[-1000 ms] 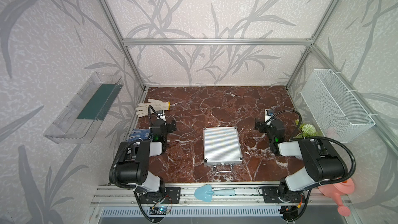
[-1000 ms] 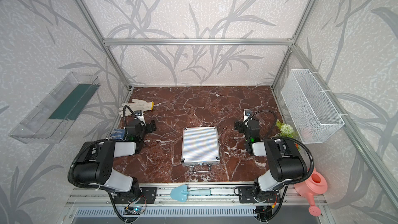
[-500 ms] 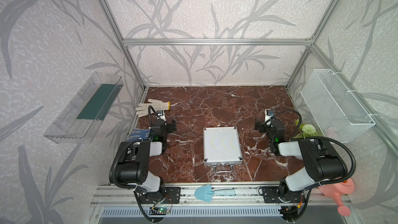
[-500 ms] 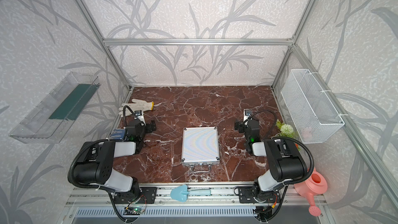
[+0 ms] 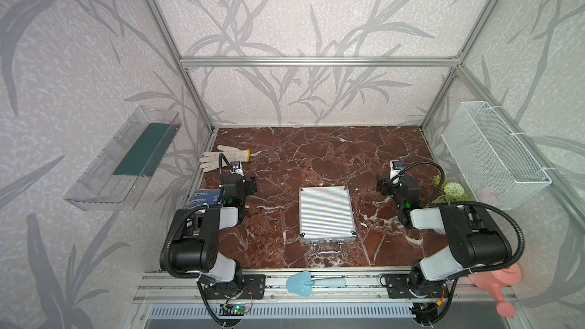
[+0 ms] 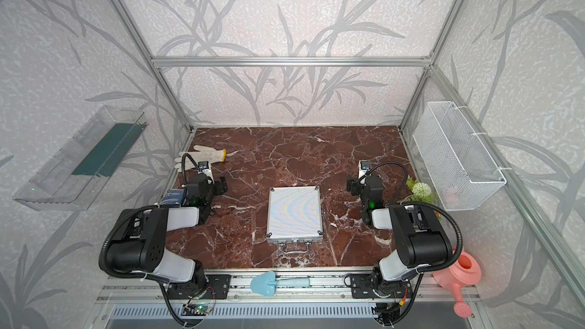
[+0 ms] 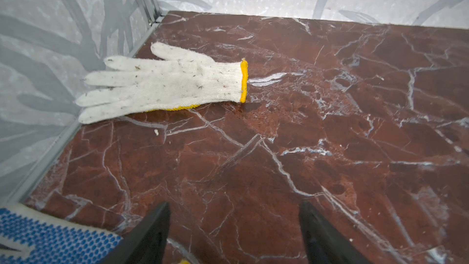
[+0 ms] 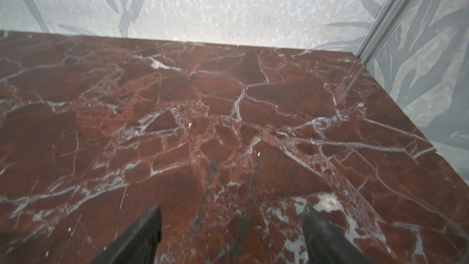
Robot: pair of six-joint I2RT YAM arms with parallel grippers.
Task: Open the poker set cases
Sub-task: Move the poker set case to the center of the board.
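On the front rail, nearest the arm bases, lies a light blue trowel (image 5: 300, 283). A pink watering can (image 5: 493, 283) sits off the desk's near right corner.

Just beyond the rail, the poker set case (image 5: 326, 213) lies flat on the red-brown marble desk (image 5: 316, 153), about midway between the two arms. Its lid is down, ribbed side up. Its handle (image 5: 328, 248) and latches are on the near edge, facing the rail.

The arms flank the case, each well apart from it, with bare marble between. The left hand (image 7: 234, 204) hangs low over the desk with its fingers (image 7: 154, 232) spread wide and holds nothing. The right hand (image 8: 232, 208) is likewise spread and holds nothing, with only marble between its fingers (image 8: 322, 237).

A blue-dotted glove (image 5: 202, 197) lies just beside the left arm, against the left wall. Farther back, a white glove (image 7: 165, 82) with a yellow cuff lies flat near the far left corner, ahead of the left hand. On the right, a green plant (image 5: 452, 189) with a pale round bloom sits beside the right arm at the desk's edge.

A white wire basket (image 5: 493, 153) hangs on the right wall, and a clear shelf (image 5: 126, 156) with a dark green strip hangs on the left wall.
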